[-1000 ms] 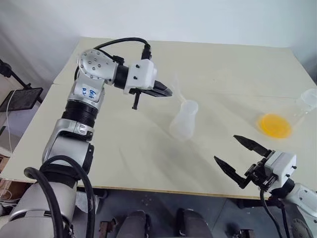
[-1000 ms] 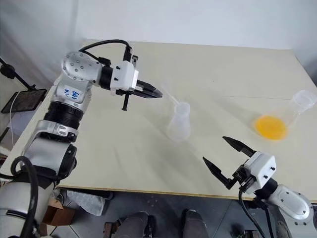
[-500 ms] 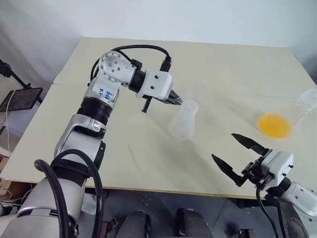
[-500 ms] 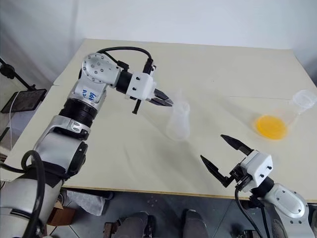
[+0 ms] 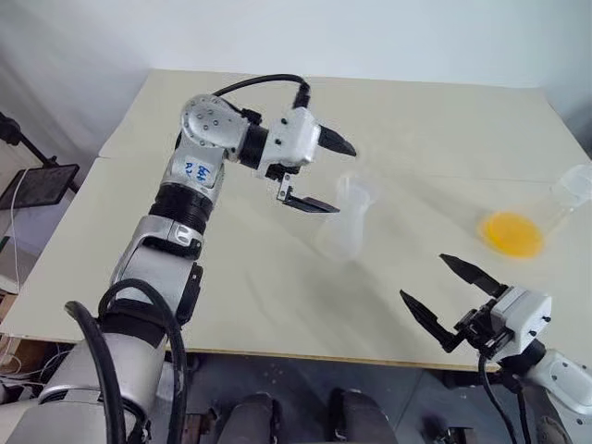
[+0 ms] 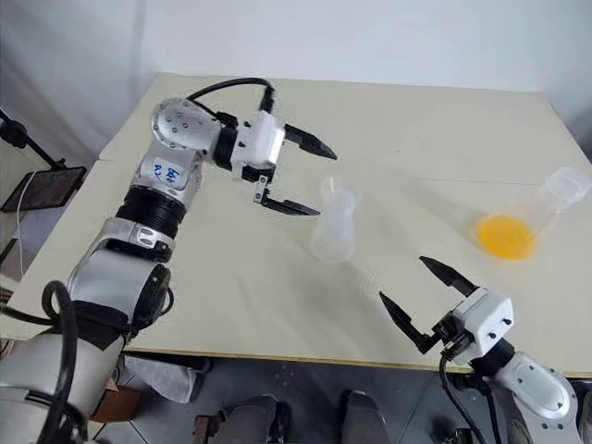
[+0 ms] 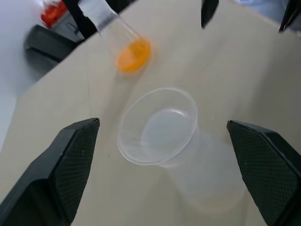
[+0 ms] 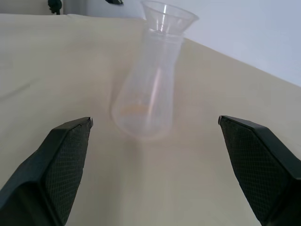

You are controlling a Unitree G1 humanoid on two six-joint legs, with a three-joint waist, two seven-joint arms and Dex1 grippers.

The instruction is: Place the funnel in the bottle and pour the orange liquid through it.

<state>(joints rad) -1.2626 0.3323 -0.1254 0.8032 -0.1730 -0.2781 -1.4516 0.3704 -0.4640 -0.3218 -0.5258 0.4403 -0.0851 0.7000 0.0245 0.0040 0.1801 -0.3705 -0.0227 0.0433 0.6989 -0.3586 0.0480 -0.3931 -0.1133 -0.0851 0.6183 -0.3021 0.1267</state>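
The funnel [image 6: 335, 194] is seen seated in the neck of the bottle [image 6: 333, 233], which stands upright near the middle of the cream table [image 6: 435, 139]. The left gripper [image 6: 303, 176] is held just beside the funnel, at about nine o'clock from it in the head views, with its two black fingers spread wide and nothing between them; one fingertip [image 6: 319, 147] is raised above the funnel's rim level, the other [image 6: 296, 207] is also up at about that level, and neither is seen touching the plastic. From the left wrist view the funnel's round mouth [image 7: 157, 125] is looked into squarely, centred between the two spread fingers with clear gaps on either side. The orange liquid [image 6: 505, 235] is found as a bright disc in the base of a second clear flask [image 6: 546, 205], standing upright well apart from the bottle, at about three o'clock from it near the table's right edge. The right gripper [image 6: 427, 300] is held low near the table's front edge, at about five o'clock from the bottle and seven o'clock from the orange liquid, its fingers also opened wide and empty. In the right wrist view the bottle [image 8: 149, 89] is framed between those fingers, well apart from them.
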